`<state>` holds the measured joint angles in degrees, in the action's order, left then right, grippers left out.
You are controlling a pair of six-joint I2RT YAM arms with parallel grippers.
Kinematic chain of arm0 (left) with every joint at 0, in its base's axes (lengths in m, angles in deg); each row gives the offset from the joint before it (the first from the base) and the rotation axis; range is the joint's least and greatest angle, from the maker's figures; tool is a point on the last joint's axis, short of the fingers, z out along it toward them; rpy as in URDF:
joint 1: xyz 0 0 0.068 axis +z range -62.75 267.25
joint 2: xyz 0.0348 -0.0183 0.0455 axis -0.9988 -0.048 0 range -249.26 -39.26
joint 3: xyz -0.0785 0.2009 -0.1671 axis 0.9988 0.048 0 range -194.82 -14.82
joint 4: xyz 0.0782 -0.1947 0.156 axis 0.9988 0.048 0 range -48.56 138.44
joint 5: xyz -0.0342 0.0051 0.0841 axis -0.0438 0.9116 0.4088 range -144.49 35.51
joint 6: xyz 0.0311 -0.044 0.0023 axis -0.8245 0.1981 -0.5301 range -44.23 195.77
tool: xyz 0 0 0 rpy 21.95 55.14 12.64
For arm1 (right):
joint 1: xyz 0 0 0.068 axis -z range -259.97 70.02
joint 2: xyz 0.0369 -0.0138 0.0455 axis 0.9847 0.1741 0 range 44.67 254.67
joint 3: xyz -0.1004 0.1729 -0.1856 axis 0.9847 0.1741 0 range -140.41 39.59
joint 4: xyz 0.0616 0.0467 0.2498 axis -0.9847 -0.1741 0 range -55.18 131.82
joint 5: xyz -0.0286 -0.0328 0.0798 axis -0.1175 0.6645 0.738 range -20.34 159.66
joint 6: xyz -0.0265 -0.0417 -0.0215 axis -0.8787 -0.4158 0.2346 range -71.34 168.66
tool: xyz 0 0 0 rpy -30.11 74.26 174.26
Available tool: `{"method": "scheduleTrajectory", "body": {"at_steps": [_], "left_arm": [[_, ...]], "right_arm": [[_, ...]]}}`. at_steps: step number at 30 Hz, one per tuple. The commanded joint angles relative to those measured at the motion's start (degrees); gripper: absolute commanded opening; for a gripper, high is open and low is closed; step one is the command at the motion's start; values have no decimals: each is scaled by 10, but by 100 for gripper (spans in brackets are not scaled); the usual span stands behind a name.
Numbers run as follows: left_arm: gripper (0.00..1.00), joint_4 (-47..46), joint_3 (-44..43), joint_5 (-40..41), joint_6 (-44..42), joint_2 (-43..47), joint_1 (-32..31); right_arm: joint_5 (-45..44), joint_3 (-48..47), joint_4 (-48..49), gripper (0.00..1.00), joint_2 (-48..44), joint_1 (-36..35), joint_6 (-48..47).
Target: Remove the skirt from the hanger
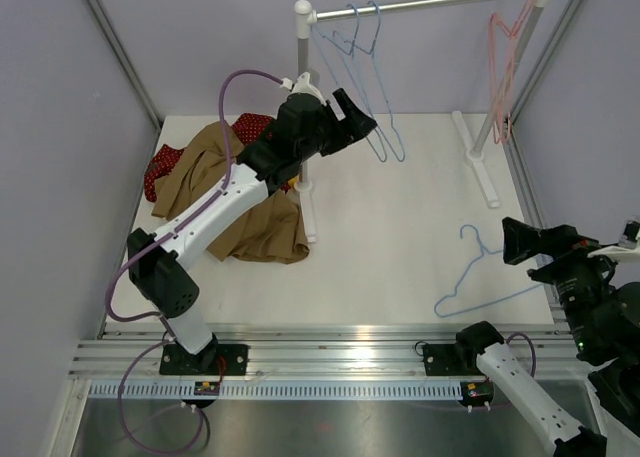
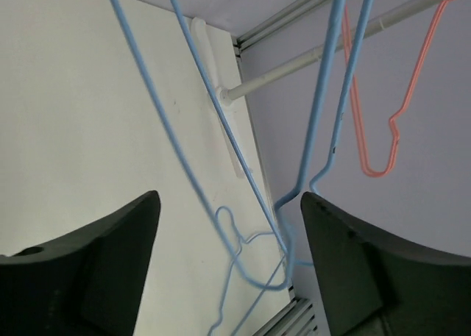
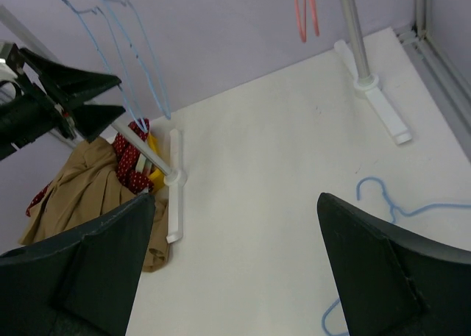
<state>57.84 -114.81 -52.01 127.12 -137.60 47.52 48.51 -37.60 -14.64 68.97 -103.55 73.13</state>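
A tan skirt (image 1: 245, 212) lies crumpled on the table at the left, by the rack's left post, with red dotted cloth (image 1: 160, 169) beside and under it; no hanger shows in it. My left gripper (image 1: 357, 118) is raised beside the blue hangers (image 2: 318, 108) hanging from the rail (image 1: 430, 4). It is open (image 2: 229, 226): the hanger wires cross the gap but neither finger touches them. My right gripper (image 1: 520, 242) hovers open at the right edge, with only bare table between its fingers (image 3: 235, 211). The right wrist view shows the skirt (image 3: 77, 185) at far left.
A loose blue hanger (image 1: 490, 303) lies on the table at the front right. A pink hanger (image 1: 497, 67) hangs at the rail's right end. The rack's left post (image 1: 303, 67) and its foot (image 1: 308, 212) stand next to the cloth heap.
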Motion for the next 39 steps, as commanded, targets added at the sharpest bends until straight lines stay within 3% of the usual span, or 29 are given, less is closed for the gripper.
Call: {"method": "scheduleTrajectory", "body": {"at_steps": [1,3,9,14,18,22,27,28,29,32,35,39], "left_arm": [[85,-13,30,-21,-27,56,-6],[98,-6,56,-33,-53,73,-18],[99,108,57,38,-153,77,-97],[99,127,79,47,-213,33,-197],[87,88,70,18,-224,-42,-250],[83,25,51,-40,-206,-101,-279],[63,-29,3,-110,-177,-171,-319],[63,-31,-3,-110,-175,-182,-319],[54,-35,-7,-117,-172,-190,-330],[47,-74,-10,-150,-155,-214,-347],[43,-95,-23,-160,-137,-242,-360],[24,-81,-35,-119,-110,-271,-365]], "right_arm": [[-66,-68,34,99,43,1,-63],[-86,-101,39,99,68,1,-92],[-121,-140,41,99,133,1,-128],[-123,-134,54,100,147,1,-116],[-117,-133,59,99,150,1,-102],[-116,-135,49,99,153,2,-99],[-130,-141,36,100,149,1,-105],[-131,-141,35,100,148,1,-105],[-131,-141,34,99,148,2,-105],[-130,-133,32,99,148,2,-101],[-124,-122,33,100,148,2,-92],[-120,-115,36,99,148,2,-84]]}}
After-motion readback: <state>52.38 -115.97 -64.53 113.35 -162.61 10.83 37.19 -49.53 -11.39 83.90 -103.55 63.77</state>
